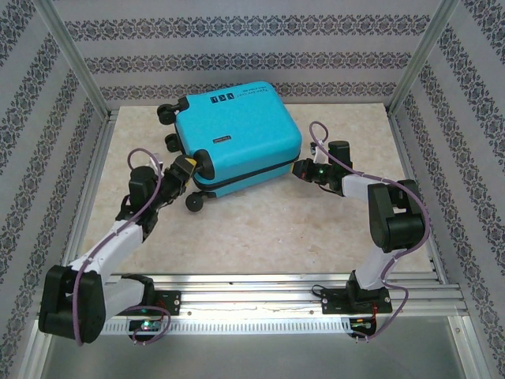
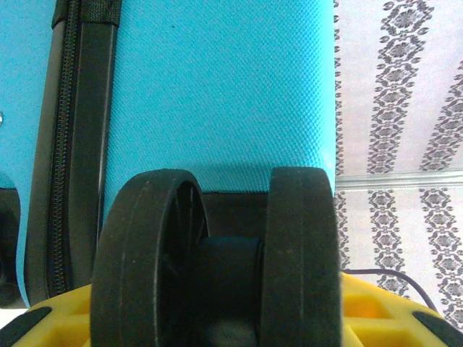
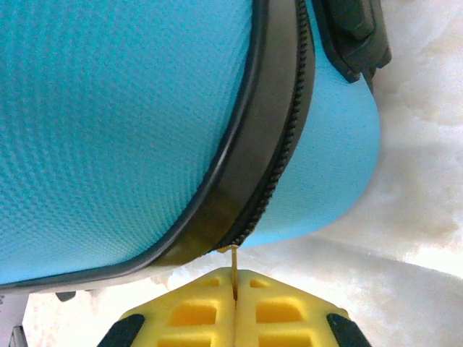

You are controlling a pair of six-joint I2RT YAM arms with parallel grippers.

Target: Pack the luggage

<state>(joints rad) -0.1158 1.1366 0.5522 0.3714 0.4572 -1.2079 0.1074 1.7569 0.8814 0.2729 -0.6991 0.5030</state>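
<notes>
Zipping the luggage (image 1: 237, 130) seems underway: right tool (image 3: 235, 293) is clamped on the zipper pull (image 3: 234, 262), left tool (image 1: 188, 168) straddles a wheel (image 2: 145, 260) with its grip unclear, and next the pull needs steady drawing.

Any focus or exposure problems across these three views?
Top external: even light, sharp, with a soft shadow under the luggage. Left wrist: the near wheel looks slightly soft. Right wrist: the table is overexposed at right, otherwise sharp.

Left tool (image 1: 188, 166) jaws apart; right tool (image 3: 235, 293) pinched shut.
</notes>
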